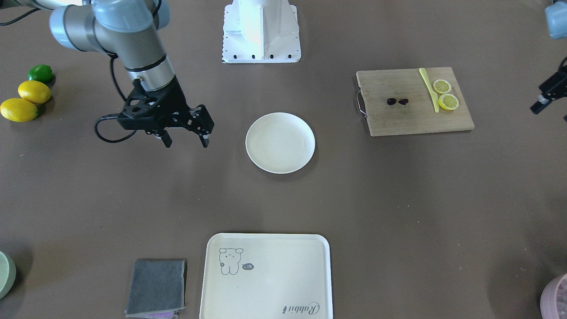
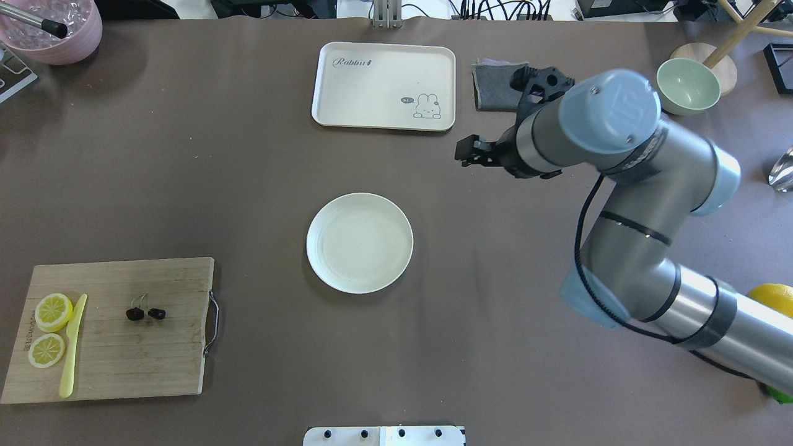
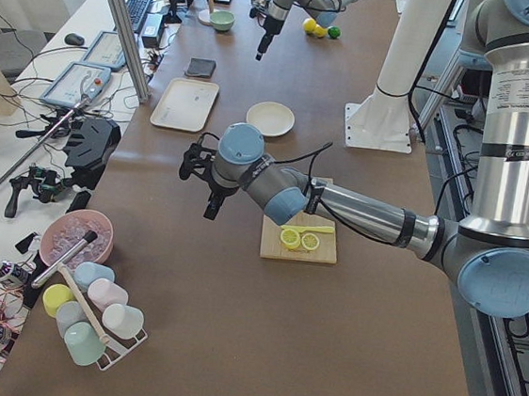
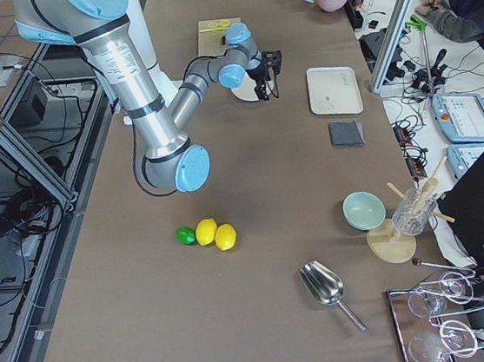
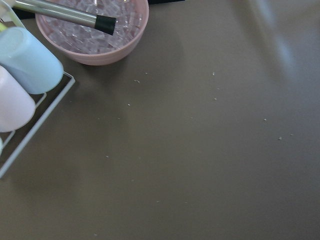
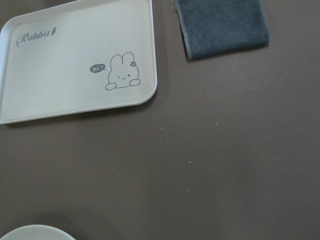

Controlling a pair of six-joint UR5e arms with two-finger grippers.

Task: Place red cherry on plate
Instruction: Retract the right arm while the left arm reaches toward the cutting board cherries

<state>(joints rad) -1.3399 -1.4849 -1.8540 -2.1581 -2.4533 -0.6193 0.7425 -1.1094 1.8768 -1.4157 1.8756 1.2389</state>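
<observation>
The red cherry (image 1: 397, 102) (image 2: 145, 313), a dark pair on thin stems, lies on a wooden cutting board (image 1: 412, 117) (image 2: 124, 359) on the robot's left side. The round cream plate (image 1: 280, 142) (image 2: 359, 242) sits bare at the table's middle. My right gripper (image 1: 186, 142) (image 2: 471, 152) hangs open and holds nothing, on the far side of the plate from the cherry. My left gripper (image 1: 548, 94) is beyond the board. Its jaws are open.
Two lemon slices (image 1: 445, 94) and a yellow knife (image 1: 429, 88) share the board. A cream tray (image 2: 384, 87) and grey cloth (image 2: 495, 77) lie at the far edge. Whole lemons and a lime (image 1: 26, 99), a pink bowl (image 2: 56, 31) and a green bowl (image 2: 687, 87) ring the table.
</observation>
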